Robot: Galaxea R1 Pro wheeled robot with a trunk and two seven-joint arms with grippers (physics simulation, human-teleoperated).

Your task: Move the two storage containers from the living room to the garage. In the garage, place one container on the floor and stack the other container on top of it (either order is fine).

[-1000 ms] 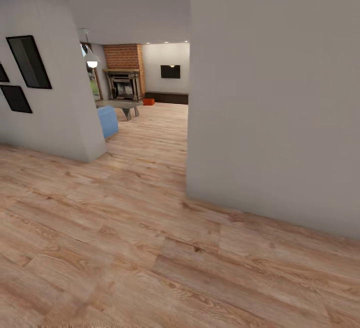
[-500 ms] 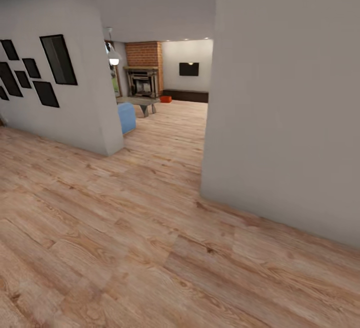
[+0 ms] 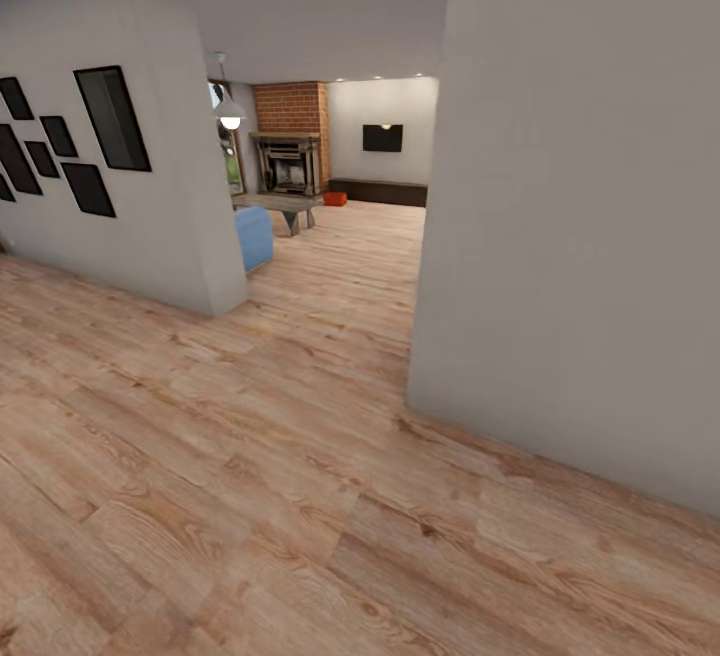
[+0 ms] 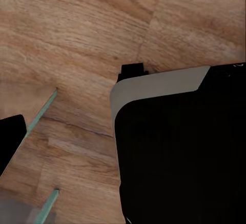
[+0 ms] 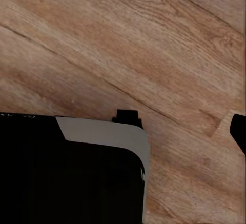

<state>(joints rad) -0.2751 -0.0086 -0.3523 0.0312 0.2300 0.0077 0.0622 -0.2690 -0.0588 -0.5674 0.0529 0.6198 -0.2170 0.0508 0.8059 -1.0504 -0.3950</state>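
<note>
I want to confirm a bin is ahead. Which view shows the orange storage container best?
The head view: the storage container sits small and far off on the living-room floor by the dark low cabinet. Both wrist views look down at wood planks.

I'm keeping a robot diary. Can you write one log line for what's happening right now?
place: hallway, wood-plank floor | ahead: living room, brick fireplace, orange container by dark cabinet | grippers: partly in wrist views | carrying: nothing seen

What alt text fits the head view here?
A hallway of pale wood-plank floor leads between grey walls to a far living room with a brick fireplace, a wall TV and a small orange bin on the floor.
</note>
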